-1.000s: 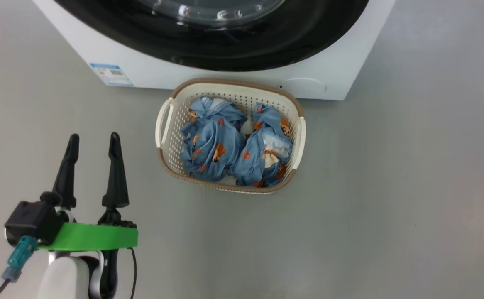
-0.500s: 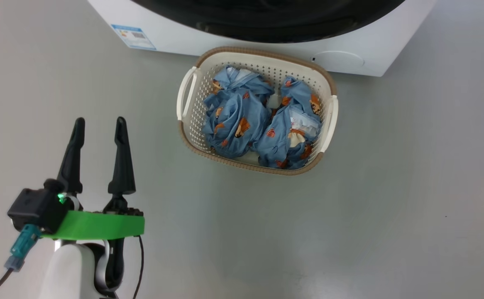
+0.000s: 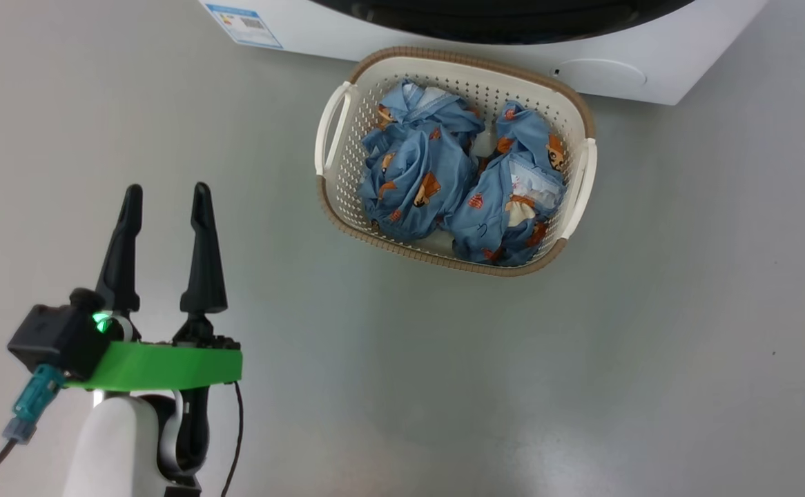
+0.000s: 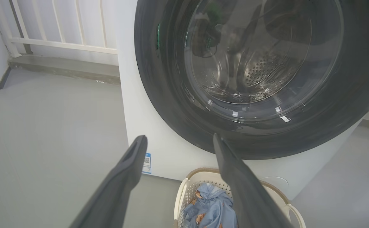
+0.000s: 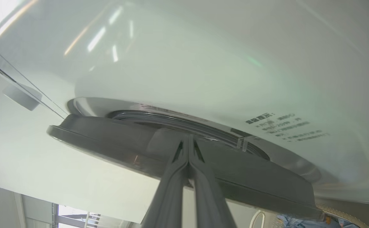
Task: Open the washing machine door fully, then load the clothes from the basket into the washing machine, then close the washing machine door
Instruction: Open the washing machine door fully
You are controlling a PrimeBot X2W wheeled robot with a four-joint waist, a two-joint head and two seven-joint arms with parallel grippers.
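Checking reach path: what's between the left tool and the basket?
Bare grey floor, nothing else, between left tool and basket in the head view.

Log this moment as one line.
left end effector: open, empty | right end effector: shut, tips at washing machine door rim | clothes: both in basket

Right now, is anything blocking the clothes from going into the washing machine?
Yes. The washing machine door covers the round opening, at most slightly ajar, so the clothes in the basket cannot go in. The shut right gripper is at the door's edge.
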